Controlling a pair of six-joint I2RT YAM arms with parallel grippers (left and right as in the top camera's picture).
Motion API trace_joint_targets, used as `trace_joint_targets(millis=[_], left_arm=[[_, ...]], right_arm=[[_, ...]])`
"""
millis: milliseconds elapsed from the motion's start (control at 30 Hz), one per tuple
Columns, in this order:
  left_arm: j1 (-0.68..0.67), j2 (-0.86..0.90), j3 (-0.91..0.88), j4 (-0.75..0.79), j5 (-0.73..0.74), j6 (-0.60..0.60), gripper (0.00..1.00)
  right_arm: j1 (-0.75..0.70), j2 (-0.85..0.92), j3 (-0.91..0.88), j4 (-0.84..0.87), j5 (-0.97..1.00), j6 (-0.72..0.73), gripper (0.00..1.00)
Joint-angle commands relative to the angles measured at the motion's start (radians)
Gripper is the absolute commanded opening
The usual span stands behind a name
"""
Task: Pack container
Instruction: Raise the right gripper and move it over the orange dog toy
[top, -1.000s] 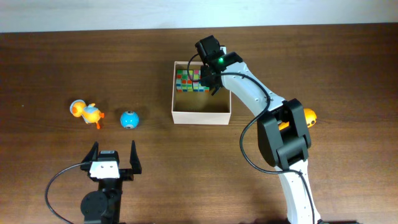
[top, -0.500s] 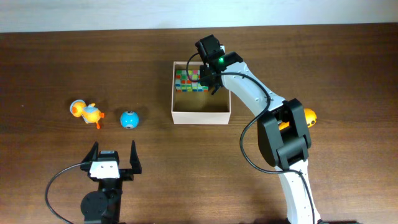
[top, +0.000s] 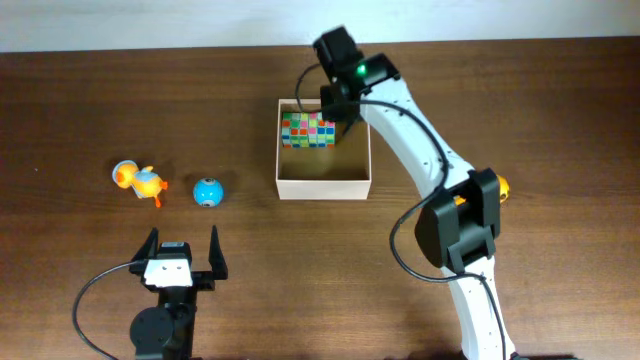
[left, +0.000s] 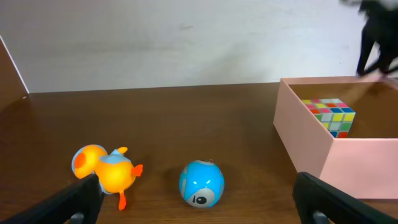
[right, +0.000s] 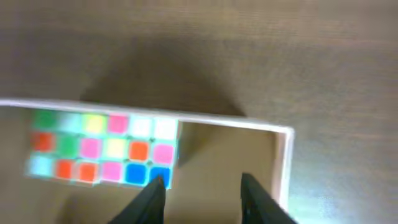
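The container (top: 323, 184) is a square cream-walled box at mid-table. A colourful puzzle cube (top: 308, 130) lies in its far part; it also shows in the right wrist view (right: 102, 148) and the left wrist view (left: 329, 114). My right gripper (top: 341, 108) hangs over the container's far right corner, open and empty, its fingers (right: 202, 193) just right of the cube. A blue ball (top: 208, 190) and an orange duck toy (top: 138, 181) lie on the table left of the container. My left gripper (top: 183, 258) is open and empty near the front edge, in front of the ball (left: 201, 182) and duck (left: 104, 169).
An orange toy (top: 499, 187) peeks out from behind the right arm's base. The container's pink-looking near wall (left: 311, 144) stands at the right of the left wrist view. A pale wall runs along the table's far edge.
My right gripper has risen and drawn back from the cube toward the container's far right corner. The cube stays in the container. The left arm has not moved.
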Motion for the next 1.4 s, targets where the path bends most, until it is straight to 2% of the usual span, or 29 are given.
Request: trace_joint_targets(millis=[0,67,167,233,300,367,433,500,667,800,1033,1267,1367], left_arm=[[-0.004,-0.010,-0.007,0.000,-0.003,0.015,0.99],[-0.004,-0.010,-0.007,0.000,-0.003,0.015,0.99],[-0.004,-0.010,-0.007,0.000,-0.003,0.015,0.99],[-0.004,-0.010,-0.007,0.000,-0.003,0.015,0.99],[-0.004,-0.010,-0.007,0.000,-0.003,0.015,0.99],[-0.004,-0.010,-0.007,0.000,-0.003,0.015,0.99],[-0.004,-0.010,-0.007,0.000,-0.003,0.015,0.99],[-0.004,-0.010,-0.007,0.000,-0.003,0.015,0.99],[-0.004,-0.010,-0.007,0.000,-0.003,0.015,0.99],[-0.004,-0.010,-0.007,0.000,-0.003,0.015,0.99],[-0.004,-0.010,-0.007,0.000,-0.003,0.015,0.99],[-0.004,-0.010,-0.007,0.000,-0.003,0.015,0.99],[-0.004,-0.010,-0.007,0.000,-0.003,0.015,0.99]], right_arm=[[0.013,-0.008,0.181,-0.106,0.002,0.001,0.39],[0.005,-0.008,0.299,-0.208,0.017,0.031,0.45],[-0.036,-0.008,0.481,-0.374,0.051,0.087,0.61],[-0.075,-0.008,0.561,-0.450,0.051,0.110,0.74],[-0.122,-0.008,0.612,-0.512,0.046,0.124,0.82],[-0.172,-0.008,0.632,-0.575,0.032,0.144,0.83],[-0.223,-0.008,0.626,-0.582,-0.036,0.088,0.78],[-0.254,-0.008,0.624,-0.582,-0.077,0.088,0.78],[-0.281,-0.024,0.594,-0.582,-0.064,0.068,0.79],[-0.283,-0.059,0.459,-0.582,-0.027,0.062,0.79],[-0.283,-0.200,0.092,-0.582,0.161,0.171,0.79],[-0.287,-0.512,-0.245,-0.580,0.270,0.310,0.82],[-0.311,-0.668,-0.455,-0.518,0.275,0.378,0.83]])
